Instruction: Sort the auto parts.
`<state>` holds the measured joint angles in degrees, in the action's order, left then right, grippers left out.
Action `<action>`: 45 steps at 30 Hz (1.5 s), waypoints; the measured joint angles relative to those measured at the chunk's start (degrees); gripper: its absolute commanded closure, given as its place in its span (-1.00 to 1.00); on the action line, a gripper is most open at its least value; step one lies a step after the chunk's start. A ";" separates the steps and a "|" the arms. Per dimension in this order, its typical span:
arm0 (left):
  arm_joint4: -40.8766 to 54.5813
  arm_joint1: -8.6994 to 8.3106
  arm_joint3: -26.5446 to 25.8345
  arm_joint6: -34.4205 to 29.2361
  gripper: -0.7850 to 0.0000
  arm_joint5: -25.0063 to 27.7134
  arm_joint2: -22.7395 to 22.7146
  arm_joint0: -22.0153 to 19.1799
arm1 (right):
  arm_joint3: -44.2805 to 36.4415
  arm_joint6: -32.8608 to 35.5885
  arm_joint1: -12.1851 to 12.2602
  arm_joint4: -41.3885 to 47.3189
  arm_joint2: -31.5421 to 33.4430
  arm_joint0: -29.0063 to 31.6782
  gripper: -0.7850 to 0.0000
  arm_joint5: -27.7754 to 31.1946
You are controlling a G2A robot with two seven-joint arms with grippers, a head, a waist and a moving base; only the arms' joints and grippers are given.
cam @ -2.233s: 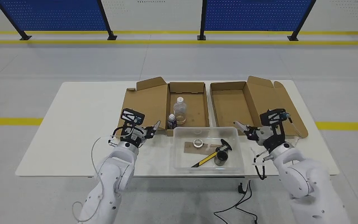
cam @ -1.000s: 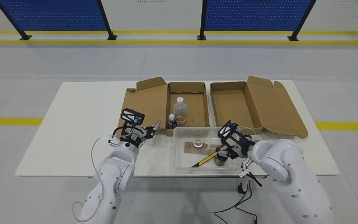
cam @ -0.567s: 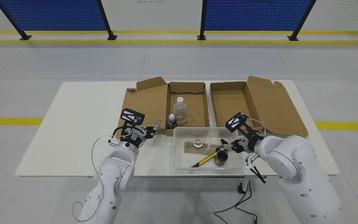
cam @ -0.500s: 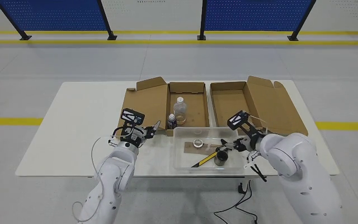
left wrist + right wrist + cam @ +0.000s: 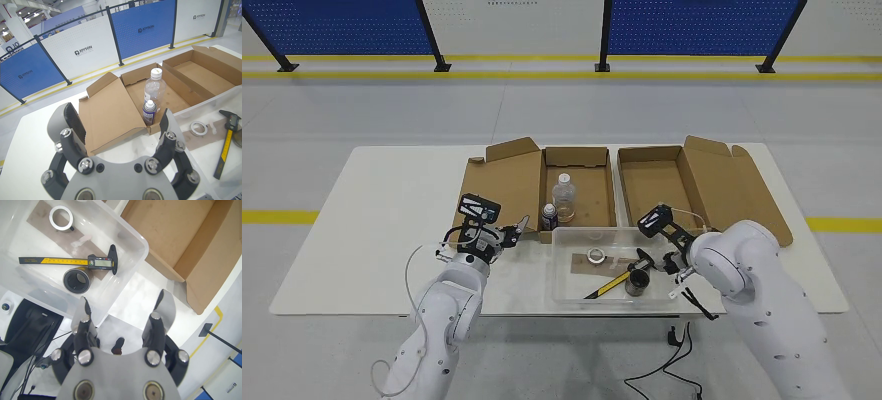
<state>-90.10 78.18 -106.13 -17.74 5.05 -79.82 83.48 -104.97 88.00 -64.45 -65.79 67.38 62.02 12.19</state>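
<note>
One caliper [image 5: 71, 261] — display up, right wrist view

A white table [image 5: 362, 230] is seen at the centre of the top view, set on a pale grey floor [image 5: 542, 110]. Two yellow lines [image 5: 522, 74] are painted across the upper part of the frame, and a further yellow stripe [image 5: 272, 216] is seen at mid-height at the left and right edges. Blue partition panels [image 5: 332, 25] on black posts [image 5: 430, 35] are ranged along the top edge, with a white panel [image 5: 512, 20] between them. Ceiling lights [image 5: 19, 13] are caught in the left wrist view.
</note>
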 measured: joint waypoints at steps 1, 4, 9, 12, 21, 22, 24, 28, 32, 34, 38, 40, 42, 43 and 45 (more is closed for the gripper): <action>0.00 0.00 0.00 0.00 -1.00 0.00 0.00 0.00 | 0.22 0.00 0.00 -0.05 -0.43 0.00 0.25 0.12; 0.00 0.00 0.00 0.00 -1.00 0.00 0.00 0.00 | 0.89 0.00 -0.08 0.17 -1.94 0.03 0.25 0.35; 0.00 0.00 0.00 0.00 -1.00 0.00 0.00 0.00 | 3.06 -0.98 -0.49 1.59 -4.58 -0.67 0.22 0.64; 0.00 0.00 0.00 0.00 -1.00 0.00 0.00 0.00 | 4.57 -1.83 -0.76 2.33 -6.09 -1.22 0.22 0.87; 0.00 0.00 0.00 0.00 -1.00 0.00 0.00 0.00 | 9.54 -4.41 -1.61 3.53 -9.93 -3.44 0.27 0.65; 0.00 0.00 0.00 0.00 -1.00 0.00 0.00 0.00 | 9.91 -4.61 -1.68 3.51 -10.21 -3.66 0.26 0.54; 0.00 0.00 0.00 0.00 -1.00 0.00 0.00 0.00 | 10.85 -5.06 -1.84 3.63 -10.78 -4.17 0.25 0.41; 0.00 0.00 0.00 0.00 -1.00 0.00 0.00 0.00 | 12.62 -5.71 -2.11 3.83 -11.70 -5.02 0.27 0.26; 0.00 0.00 0.00 0.00 -1.00 0.00 0.00 0.00 | 14.31 -6.32 -2.35 4.05 -12.48 -5.71 0.33 0.19; 0.00 0.00 0.00 0.00 -1.00 0.00 0.00 0.00 | 15.09 -6.64 -2.43 4.09 -12.79 -5.86 0.34 0.18; 0.00 0.00 0.00 0.00 -1.00 0.00 0.00 0.00 | 16.89 -7.60 -2.57 4.48 -13.25 -6.11 0.40 0.50; 0.00 0.00 0.00 0.00 -1.00 0.00 0.00 0.00 | 17.68 -8.06 -2.64 4.65 -13.48 -6.18 0.47 0.62; 0.00 0.00 0.00 0.00 -1.00 0.00 0.00 0.00 | 18.49 -8.70 -2.70 4.76 -13.64 -6.23 0.55 0.73; 0.00 0.00 0.00 0.00 -1.00 0.00 0.00 0.00 | 18.81 -8.94 -2.72 4.89 -13.68 -6.27 0.58 0.80; 0.00 0.00 0.00 0.00 -1.00 0.00 0.00 0.00 | 19.30 -9.33 -2.77 5.14 -13.78 -6.36 0.72 0.92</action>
<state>-90.10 78.18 -106.13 -17.74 5.05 -79.82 83.48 -85.67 78.67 -67.22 -60.66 53.60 55.66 13.11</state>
